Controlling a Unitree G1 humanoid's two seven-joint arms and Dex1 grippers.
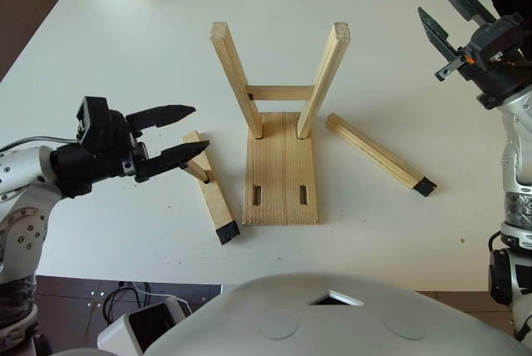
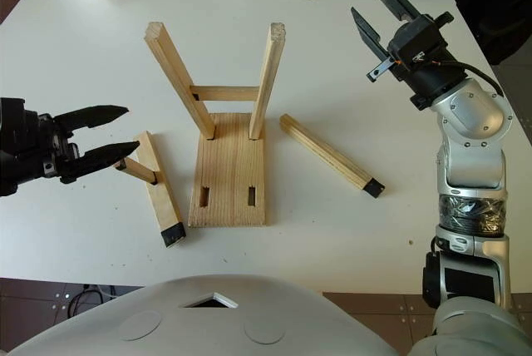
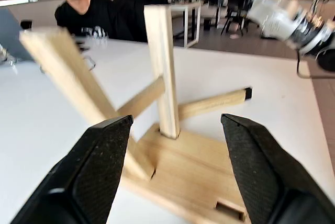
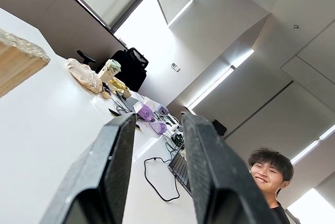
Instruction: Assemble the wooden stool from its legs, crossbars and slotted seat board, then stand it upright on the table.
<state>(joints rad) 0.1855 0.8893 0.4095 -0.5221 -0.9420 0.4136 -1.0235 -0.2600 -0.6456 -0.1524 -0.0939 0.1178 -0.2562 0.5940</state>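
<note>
**Stool half built, both claws empty**

Count: we log one seat board (image 1: 280,165), four legs and two crossbars. The left standing leg (image 1: 235,73) and the right standing leg (image 1: 324,77) sit in the board's far slots. The first crossbar (image 1: 281,92) joins them. Two near slots (image 1: 257,195) (image 1: 303,194) hold nothing. The other two legs lie loose on the table (image 1: 100,56). The left loose leg (image 1: 212,194) carries the second crossbar (image 1: 197,170) as a short stub on its side.

Left claw (image 1: 198,129): the fingers are spread wide and grasp nothing. The far end of the left loose leg lies well below the lower fingertip, and they do not touch. The stub sits just under that tip. The seat board lies near, to the claw's right, ahead of the fingertips. In the left wrist view the board and both standing legs show between the fingers (image 3: 99,166).

Right claw (image 2: 364,0): the fingers are parted with nothing between them. It is raised over the table's far right side. The right loose leg (image 1: 378,153) lies to its left and closer to us. The seat board is farther left, well apart.

Axes: the board lies flat, with its long axis running from us toward the far edge. The standing legs point up from it. The right loose leg lies diagonally, black-capped end toward us and rightward, bare end toward the board. The left loose leg runs roughly parallel to the board, black cap nearest us.
</note>
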